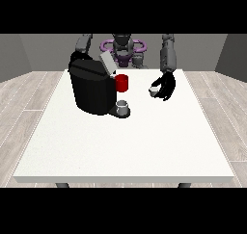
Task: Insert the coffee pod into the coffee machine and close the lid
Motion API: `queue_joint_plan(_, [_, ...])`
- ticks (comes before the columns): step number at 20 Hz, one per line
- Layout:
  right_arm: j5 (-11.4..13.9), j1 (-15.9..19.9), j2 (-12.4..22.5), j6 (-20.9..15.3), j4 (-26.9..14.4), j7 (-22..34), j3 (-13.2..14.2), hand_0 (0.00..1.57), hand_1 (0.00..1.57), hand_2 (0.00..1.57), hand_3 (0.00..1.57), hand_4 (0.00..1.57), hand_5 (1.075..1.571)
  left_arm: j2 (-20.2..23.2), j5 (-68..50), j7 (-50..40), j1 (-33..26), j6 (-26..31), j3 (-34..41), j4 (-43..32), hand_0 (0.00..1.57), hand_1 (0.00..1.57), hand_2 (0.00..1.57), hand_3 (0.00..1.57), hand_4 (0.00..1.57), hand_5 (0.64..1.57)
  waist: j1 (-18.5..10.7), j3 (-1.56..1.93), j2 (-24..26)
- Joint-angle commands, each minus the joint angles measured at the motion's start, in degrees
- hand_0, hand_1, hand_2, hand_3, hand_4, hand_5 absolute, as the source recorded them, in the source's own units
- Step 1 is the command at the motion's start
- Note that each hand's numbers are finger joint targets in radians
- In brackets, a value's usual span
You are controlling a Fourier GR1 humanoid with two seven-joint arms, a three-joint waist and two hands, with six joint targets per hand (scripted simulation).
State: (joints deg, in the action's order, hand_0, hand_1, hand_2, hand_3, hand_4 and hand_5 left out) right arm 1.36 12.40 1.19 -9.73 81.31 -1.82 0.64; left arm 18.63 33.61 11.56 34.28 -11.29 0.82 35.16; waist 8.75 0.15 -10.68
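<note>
A black coffee machine (91, 88) stands on the white table (125, 141) at the view's left, its grey lid (107, 63) tilted up and open. A small grey cup (122, 104) rests on its drip tray. At the view's right, the black hand (165, 86) hovers just above the table with its fingers curled round a small light grey coffee pod (153, 91). The pod is well to the right of the machine. The other arm goes down behind the machine, and its hand is hidden.
The machine's red pod holder juts from its side, towards the pod-holding hand. The table's front half spreads wide and white towards the camera. Grey wood floor surrounds the table.
</note>
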Motion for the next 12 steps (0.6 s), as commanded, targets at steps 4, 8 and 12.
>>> queue_joint_plan(4, [-0.1,-0.6,-1.1,-0.2,0.3,1.0,-1.1,0.00,0.00,0.00,0.00,0.51,1.571,-0.1,3.7,-1.5,1.2,-0.4,-0.9,-4.4,1.11,1.11,1.17,0.97,0.28,1.571,0.8,-0.16,0.5])
queue_joint_plan(8, [-1.3,-1.5,-1.1,-0.8,-2.5,-2.0,0.6,0.00,0.00,0.00,0.00,0.49,1.571,2.0,2.6,5.2,2.1,3.0,-0.2,-2.3,1.32,1.32,1.43,1.41,0.55,1.571,-1.1,-0.16,0.9])
queue_joint_plan(12, [-2.9,-0.6,0.7,1.0,-6.1,-1.2,3.3,0.00,0.00,0.00,0.00,0.40,1.571,-1.3,2.7,3.0,5.2,7.3,-2.4,1.5,1.45,1.45,1.45,1.39,0.62,1.571,-2.2,-0.12,5.3])
